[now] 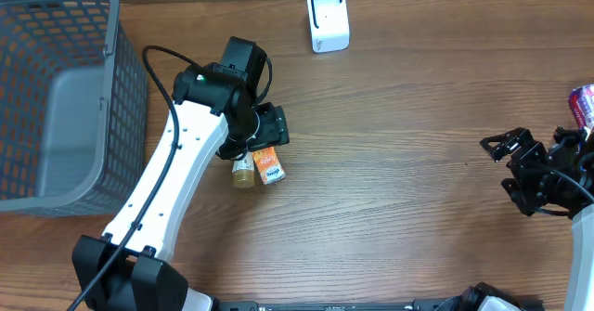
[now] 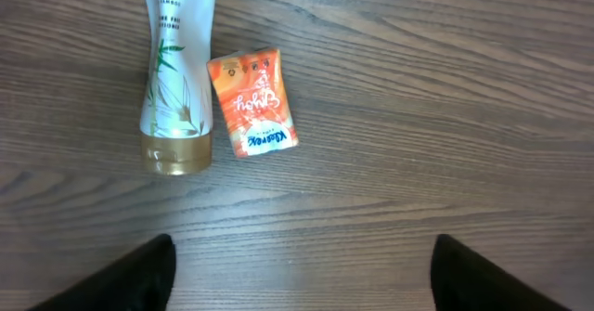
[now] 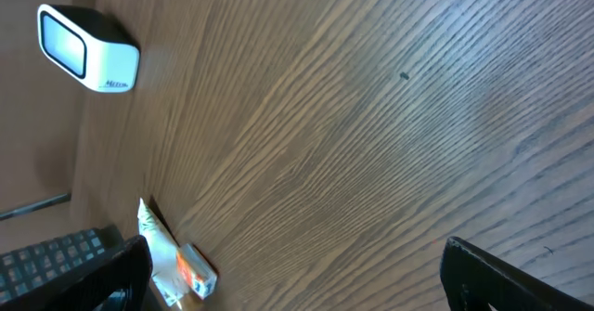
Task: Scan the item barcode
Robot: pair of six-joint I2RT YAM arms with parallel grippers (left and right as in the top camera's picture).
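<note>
Status: left gripper (image 2: 306,272) above small orange soft packet (image 2: 251,103), fingers spread, nothing pinched | white plastic bottle with gold cap (image 2: 176,79) just beside it | right gripper (image 3: 297,274) spread too, empty

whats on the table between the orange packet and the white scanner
Nothing, just bare table between the orange packet and the white scanner; the right wrist view shows it best.

Orange packet (image 2: 251,104); white bottle (image 2: 176,60), gold cap (image 2: 175,153), perhaps bamboo print; grey basket (image 1: 127,116)
</note>
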